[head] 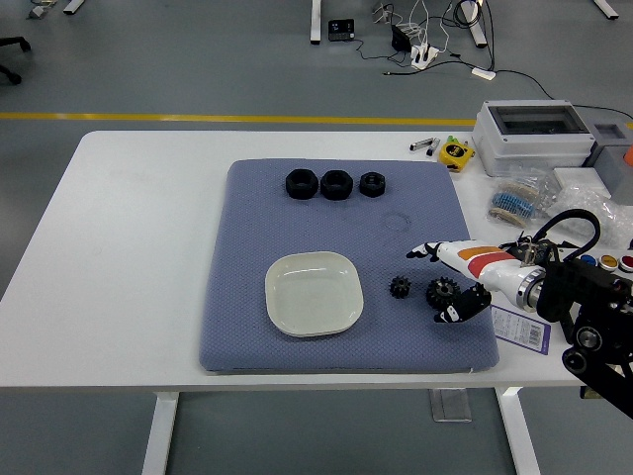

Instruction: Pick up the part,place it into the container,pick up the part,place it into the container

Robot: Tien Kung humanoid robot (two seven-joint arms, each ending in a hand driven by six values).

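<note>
Two small black gear-like parts lie on the blue mat (247, 327): one (400, 287) near the mat's centre-right and another (441, 291) just to its right. A pale green square dish (313, 293) sits to their left and holds nothing. My right hand (445, 282), white with orange and black marks, reaches in from the right. Its fingers are spread around the right gear, the fingertips (423, 251) above it and the thumb (457, 309) below. It does not hold the gear. My left arm is out of sight.
Three black ring nuts (336, 184) line the mat's far edge. At the table's right stand a grey box with a clear lid (536, 135), a yellow tape measure (456, 152), bags of small parts (518, 203) and a purple label (522, 329).
</note>
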